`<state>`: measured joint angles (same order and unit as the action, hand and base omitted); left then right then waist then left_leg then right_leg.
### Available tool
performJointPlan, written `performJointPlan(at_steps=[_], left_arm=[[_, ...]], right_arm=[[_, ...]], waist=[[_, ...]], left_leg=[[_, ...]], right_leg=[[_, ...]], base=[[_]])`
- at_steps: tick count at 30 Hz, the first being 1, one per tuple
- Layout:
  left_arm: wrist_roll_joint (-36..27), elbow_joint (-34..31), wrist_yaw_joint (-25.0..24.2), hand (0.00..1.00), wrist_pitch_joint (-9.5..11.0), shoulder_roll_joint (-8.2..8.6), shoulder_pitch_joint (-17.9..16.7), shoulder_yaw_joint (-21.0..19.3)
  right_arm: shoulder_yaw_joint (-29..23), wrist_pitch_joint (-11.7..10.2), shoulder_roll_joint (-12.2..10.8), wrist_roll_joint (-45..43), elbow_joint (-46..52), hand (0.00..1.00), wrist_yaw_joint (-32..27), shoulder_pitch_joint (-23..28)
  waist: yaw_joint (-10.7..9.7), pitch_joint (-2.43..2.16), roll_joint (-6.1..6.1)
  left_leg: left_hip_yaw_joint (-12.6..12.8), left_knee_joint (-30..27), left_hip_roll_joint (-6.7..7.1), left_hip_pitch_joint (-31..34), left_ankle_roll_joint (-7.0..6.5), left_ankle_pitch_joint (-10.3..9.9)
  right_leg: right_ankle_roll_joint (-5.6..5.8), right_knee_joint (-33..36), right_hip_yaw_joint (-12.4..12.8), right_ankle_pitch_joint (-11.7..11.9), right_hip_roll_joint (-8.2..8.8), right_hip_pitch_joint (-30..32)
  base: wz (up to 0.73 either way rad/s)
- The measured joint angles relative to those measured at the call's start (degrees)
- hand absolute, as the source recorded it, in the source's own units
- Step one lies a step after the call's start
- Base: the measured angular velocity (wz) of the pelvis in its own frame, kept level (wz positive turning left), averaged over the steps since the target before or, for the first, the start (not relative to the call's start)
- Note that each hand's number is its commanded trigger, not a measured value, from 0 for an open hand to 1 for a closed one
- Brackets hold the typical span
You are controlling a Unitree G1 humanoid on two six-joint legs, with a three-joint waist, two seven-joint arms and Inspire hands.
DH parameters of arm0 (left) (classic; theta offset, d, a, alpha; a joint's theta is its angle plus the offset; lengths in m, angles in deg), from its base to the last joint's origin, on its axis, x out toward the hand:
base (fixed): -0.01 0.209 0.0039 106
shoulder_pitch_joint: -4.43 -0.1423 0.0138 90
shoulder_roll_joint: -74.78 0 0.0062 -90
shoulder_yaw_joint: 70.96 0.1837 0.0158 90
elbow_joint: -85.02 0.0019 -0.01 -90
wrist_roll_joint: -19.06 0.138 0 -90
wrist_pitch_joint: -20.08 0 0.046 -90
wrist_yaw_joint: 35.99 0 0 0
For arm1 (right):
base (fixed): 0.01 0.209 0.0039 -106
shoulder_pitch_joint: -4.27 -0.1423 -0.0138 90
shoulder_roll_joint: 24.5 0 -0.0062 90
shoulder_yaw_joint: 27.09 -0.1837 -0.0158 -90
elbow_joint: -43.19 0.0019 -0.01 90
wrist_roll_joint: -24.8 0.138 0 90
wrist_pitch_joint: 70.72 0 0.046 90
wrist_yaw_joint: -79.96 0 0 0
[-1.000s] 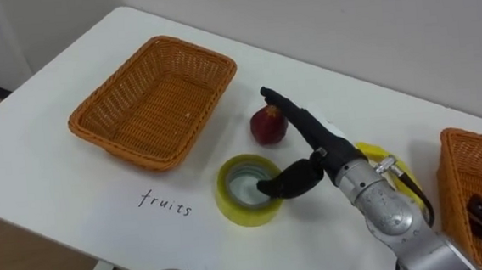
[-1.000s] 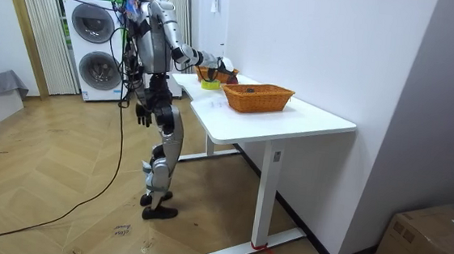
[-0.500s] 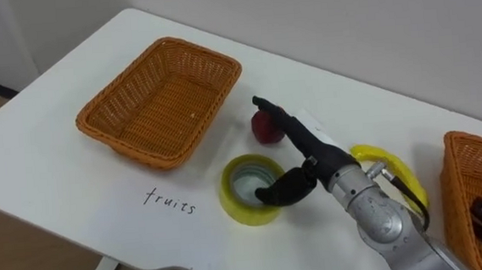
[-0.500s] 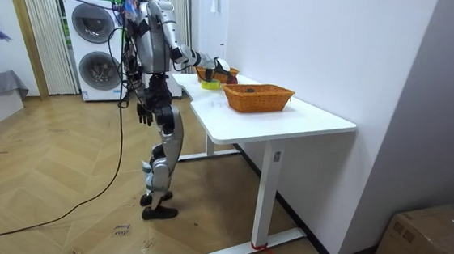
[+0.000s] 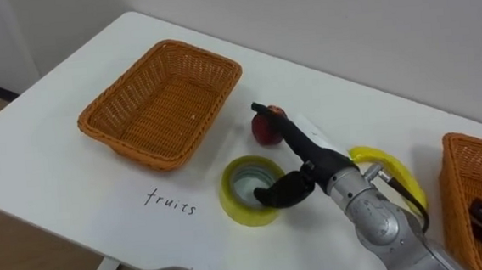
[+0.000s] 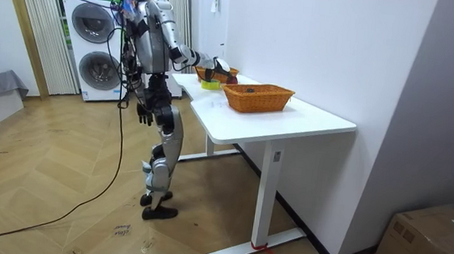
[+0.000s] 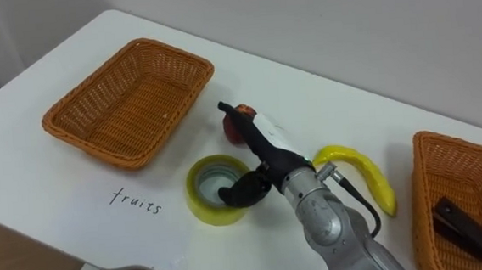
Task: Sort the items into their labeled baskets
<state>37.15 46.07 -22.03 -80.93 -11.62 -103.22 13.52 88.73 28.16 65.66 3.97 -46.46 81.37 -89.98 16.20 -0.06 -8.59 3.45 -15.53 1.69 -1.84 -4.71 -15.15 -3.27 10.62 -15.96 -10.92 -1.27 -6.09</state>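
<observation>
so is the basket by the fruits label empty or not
Empty. The left basket shows only bare wicker inside; the red fruit and banana lie on the table outside it.

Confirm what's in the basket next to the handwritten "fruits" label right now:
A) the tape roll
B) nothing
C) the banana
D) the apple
B: the basket holds nothing, while the apple, the tape roll and the banana all lie outside it on the table.
</observation>
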Motion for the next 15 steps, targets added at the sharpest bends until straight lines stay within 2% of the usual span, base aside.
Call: performJointPlan(at_steps=[6,13,14,15], left_arm=[[-0.08,-0.02,-1.16,0.0,-0.37,-0.26,-0.01,-0.01],[0.0,-0.03,-3.03,0.0,-0.73,-0.32,0.09,-0.06],[0.0,-0.03,-3.35,0.0,-0.83,-0.32,0.06,-0.07],[0.03,-0.03,-3.4,0.0,-1.14,-0.25,0.02,-0.08]], right_arm=[[-0.01,0.57,0.0,-0.65,0.08,0.0,0.08,-0.09],[-0.18,1.9,-0.02,-4.72,0.9,0.0,2.16,-0.2],[-0.23,2.3,-0.02,-5.46,1.16,0.03,2.94,-0.32],[-0.26,2.5,-0.02,-6.5,1.34,0.28,3.71,-0.47]], waist=[[-0.03,-0.02,-0.5],[-0.17,0.01,-0.53],[-0.14,0.01,-0.53],[-0.11,0.02,-0.53]], left_leg=[[0.0,0.13,0.0,-0.02,0.03,0.03],[-0.36,0.02,0.0,0.13,0.0,0.02],[-0.37,0.0,0.01,0.19,0.0,0.02],[-0.38,-0.04,0.01,0.21,0.0,0.02]], right_leg=[[0.01,-0.01,-0.15,0.01,0.0,0.02],[0.32,-0.01,-1.35,0.19,0.07,0.0],[0.32,-0.02,-1.35,0.19,0.06,0.05],[0.32,-0.02,-1.35,0.19,0.06,0.05]], base=[[0.0],[0.02],[0.0],[0.0]])
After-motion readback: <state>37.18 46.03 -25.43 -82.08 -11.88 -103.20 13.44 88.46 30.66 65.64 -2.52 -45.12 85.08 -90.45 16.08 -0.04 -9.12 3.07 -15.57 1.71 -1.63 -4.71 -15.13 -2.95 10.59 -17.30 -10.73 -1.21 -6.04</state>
